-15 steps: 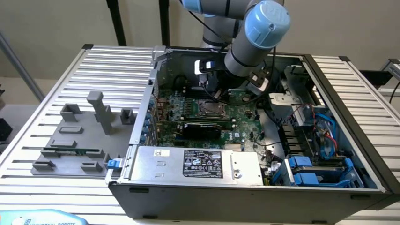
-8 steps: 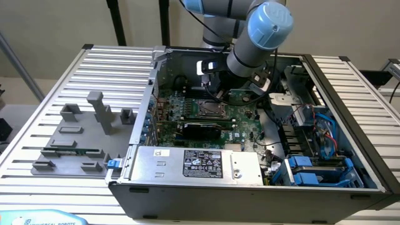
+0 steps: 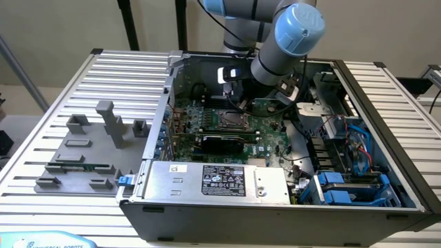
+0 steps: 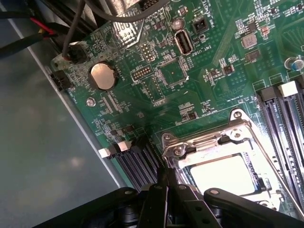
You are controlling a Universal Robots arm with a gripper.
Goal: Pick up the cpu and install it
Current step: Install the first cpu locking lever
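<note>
The ribbed grey metal worktop [image 3: 62, 93] carries an open dark steel computer case [image 3: 276, 206], inside which lies the green motherboard [image 4: 199, 90]. The grey-and-blue robot arm [image 3: 289, 36] reaches down into the case. On the board, the silver metal socket frame [image 4: 228, 147] surrounds the cpu [image 4: 223, 173], a small flat silvery-white square already lying in the socket. The black tool [image 4: 166, 197] hangs just beside the frame, its fingers pressed together and empty.

If the chip sits slightly askew, any downward push could bend socket pins. The wrist view reveals the seated chip; the exterior view shows the grey plastic fixture blocks [image 3: 110, 121].
</note>
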